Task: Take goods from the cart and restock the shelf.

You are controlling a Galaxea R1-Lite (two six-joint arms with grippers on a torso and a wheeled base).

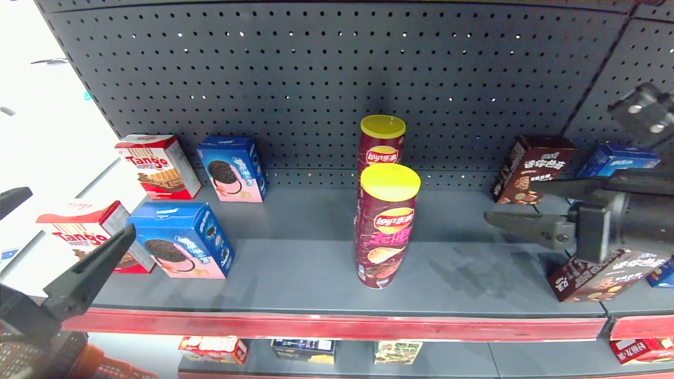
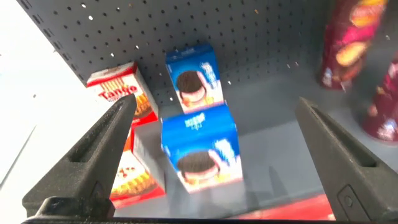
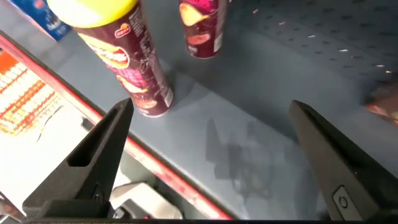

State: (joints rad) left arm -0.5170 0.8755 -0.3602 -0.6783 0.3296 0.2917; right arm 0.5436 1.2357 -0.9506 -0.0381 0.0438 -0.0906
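Two maroon chip cans with yellow lids stand mid-shelf, one in front and one behind. My right gripper hangs open and empty to the right of the front can, over bare shelf. At the lower left, before the shelf's front edge, my left gripper is open and empty. It faces a blue cookie box and a red-and-white wafer box.
A second wafer box and blue box stand farther back. Brown boxes and blue boxes sit at the right. The shelf has a red front strip. An orange cart basket is at the lower left.
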